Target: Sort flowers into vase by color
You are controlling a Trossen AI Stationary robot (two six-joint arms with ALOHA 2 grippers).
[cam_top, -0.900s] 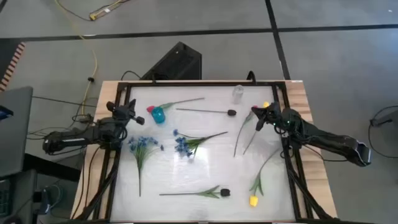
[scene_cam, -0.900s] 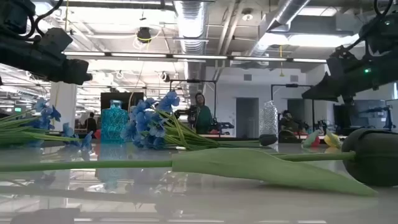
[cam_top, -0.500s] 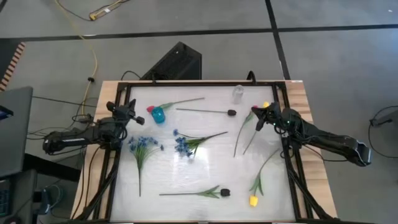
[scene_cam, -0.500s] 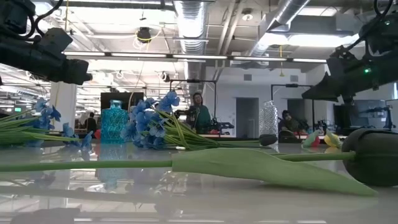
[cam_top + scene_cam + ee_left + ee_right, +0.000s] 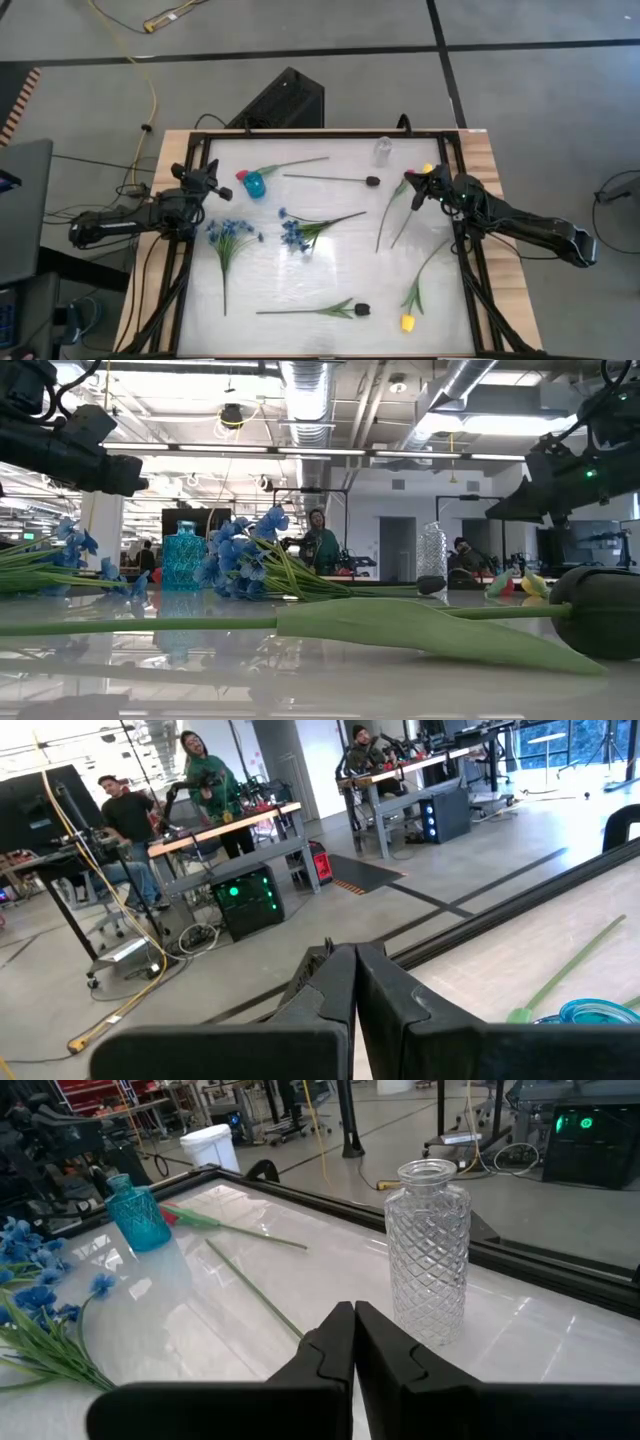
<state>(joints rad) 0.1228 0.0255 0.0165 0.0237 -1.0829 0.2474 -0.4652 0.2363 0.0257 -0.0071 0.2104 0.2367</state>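
Observation:
In the high view several flowers lie flat on the glossy table. A red tulip (image 5: 242, 175) lies beside the teal vase (image 5: 255, 185), and a black-headed bloom (image 5: 372, 181) lies near the clear vase (image 5: 383, 150). Two blue sprays (image 5: 230, 231) (image 5: 292, 233) are at mid-table. A second black bloom (image 5: 361, 310) and a yellow tulip (image 5: 408, 322) lie by the near edge. A red and a yellow tulip (image 5: 427, 169) lie below my right gripper (image 5: 413, 186), which hovers shut over them. My left gripper (image 5: 209, 178) hovers shut, left of the teal vase.
A black frame (image 5: 300, 133) rims the table. Both vases stand upright near the far edge, seen in the right wrist view as the clear vase (image 5: 428, 1250) and the teal vase (image 5: 140, 1215). In the low view a stem and leaf (image 5: 400, 625) lie close to the camera. People work at desks beyond the table.

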